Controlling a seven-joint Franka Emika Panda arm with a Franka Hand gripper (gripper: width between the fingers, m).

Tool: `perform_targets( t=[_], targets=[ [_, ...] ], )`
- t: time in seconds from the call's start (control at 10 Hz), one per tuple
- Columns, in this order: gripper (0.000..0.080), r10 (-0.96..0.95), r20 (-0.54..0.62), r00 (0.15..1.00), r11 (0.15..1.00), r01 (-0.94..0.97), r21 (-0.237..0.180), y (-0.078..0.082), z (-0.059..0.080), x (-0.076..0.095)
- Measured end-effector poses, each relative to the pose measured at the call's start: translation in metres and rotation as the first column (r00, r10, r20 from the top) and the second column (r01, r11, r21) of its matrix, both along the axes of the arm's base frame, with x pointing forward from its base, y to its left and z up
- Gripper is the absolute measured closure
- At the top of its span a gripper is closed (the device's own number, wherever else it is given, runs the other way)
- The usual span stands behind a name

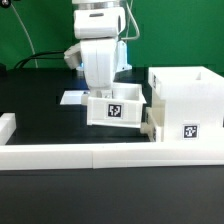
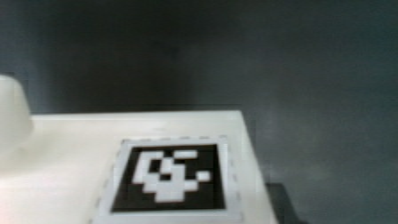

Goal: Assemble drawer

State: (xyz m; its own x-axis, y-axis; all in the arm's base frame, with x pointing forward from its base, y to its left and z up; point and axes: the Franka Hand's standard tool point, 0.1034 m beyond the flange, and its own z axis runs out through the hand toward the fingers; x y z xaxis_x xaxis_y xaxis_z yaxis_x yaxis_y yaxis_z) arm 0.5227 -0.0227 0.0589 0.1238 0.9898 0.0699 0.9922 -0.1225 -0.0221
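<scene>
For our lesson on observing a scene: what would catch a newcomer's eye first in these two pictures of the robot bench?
First, the white robot arm at the middle back, reaching down over a small white drawer box with a black marker tag. At the exterior view's right stands the bigger white drawer housing, also tagged. In the wrist view a blurred black-and-white tag on a white part fills the lower frame; the fingers cannot be made out.

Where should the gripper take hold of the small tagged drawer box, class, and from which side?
Probably from above, pinching one upright side wall of the small drawer box. It sits open-topped, so the thin wall edges are exposed, while the drawer housing crowds the exterior view's right.
</scene>
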Motion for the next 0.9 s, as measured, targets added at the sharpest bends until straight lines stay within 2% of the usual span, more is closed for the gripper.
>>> perform_targets(
  t=[0.5,0.9],
  targets=[
    [0.0757,0.018,-0.003,1.000,1.000,-0.018,0.002,0.0005,-0.0016,-0.0011],
    [0.0757,0.008,0.045,0.999,1.000,-0.008,0.000,0.0023,-0.0030,0.0012]
  ],
)
